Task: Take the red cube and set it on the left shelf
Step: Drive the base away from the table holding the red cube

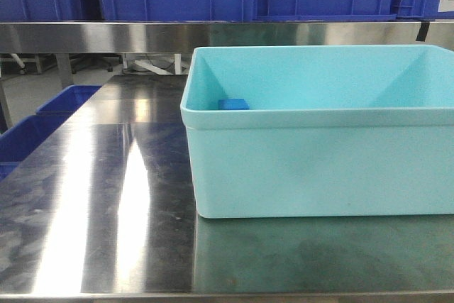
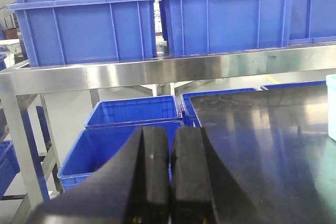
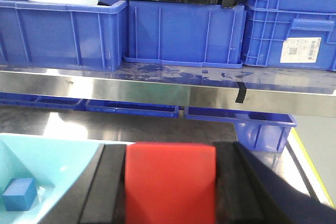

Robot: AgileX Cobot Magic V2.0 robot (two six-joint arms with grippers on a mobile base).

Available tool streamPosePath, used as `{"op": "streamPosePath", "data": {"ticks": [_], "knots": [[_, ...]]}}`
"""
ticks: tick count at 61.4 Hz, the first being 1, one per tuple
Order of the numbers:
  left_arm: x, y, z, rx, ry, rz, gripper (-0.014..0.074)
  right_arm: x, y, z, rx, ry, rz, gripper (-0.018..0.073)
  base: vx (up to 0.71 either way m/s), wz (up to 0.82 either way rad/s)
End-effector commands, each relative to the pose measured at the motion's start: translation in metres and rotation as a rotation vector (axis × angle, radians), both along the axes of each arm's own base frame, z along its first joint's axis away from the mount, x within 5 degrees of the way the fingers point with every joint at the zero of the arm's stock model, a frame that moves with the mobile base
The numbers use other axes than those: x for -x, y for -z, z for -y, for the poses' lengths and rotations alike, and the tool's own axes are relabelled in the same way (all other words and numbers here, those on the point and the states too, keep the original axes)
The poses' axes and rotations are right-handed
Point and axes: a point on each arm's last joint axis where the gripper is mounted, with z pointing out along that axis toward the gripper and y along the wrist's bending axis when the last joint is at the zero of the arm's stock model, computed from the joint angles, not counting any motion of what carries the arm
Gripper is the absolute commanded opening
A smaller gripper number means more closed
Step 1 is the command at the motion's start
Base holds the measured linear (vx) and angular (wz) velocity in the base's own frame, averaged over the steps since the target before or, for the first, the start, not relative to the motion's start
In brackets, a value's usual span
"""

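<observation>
Hold the right pincer (image 3: 171, 192) clamped firmly on the red cube (image 3: 170, 174), just right of the teal bin (image 3: 47, 156) over the worktop (image 3: 157, 124). Leave the left pincer (image 2: 169, 182) pressed closed, empty. Lift clear of the left shelf (image 3: 131, 92) rail, then lower onto bare steel before the blue crates (image 3: 178, 30).

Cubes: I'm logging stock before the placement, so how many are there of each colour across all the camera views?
red cube: 1, clamped in the right gripper
blue cube: 1, lying inside the light blue bin
Total: 2 cubes
</observation>
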Motion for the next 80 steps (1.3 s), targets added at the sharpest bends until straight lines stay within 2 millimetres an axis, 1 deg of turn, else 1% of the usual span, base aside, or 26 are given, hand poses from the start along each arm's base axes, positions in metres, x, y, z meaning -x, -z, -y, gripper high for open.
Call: {"op": "streamPosePath", "data": {"ticks": [1, 18, 43, 80], "knots": [[-0.0009, 0.0003, -0.0009, 0.016, -0.010, 0.054, 0.0106, 0.0022, -0.0176, -0.0003, 0.005, -0.007, 0.114, 0.0057, 0.00, 0.00], [-0.0009, 0.0003, -0.0009, 0.016, -0.010, 0.054, 0.0106, 0.0022, -0.0175, -0.0002, 0.005, -0.007, 0.113, 0.0057, 0.00, 0.00], [-0.0009, 0.0003, -0.0009, 0.016, -0.010, 0.054, 0.0106, 0.0022, -0.0174, -0.0002, 0.005, -0.007, 0.112, 0.0057, -0.04, 0.13], [-0.0009, 0.0003, -0.0009, 0.016, -0.010, 0.054, 0.0106, 0.0022, -0.0174, -0.0002, 0.005, -0.007, 0.112, 0.0057, -0.15, 0.18]]}}
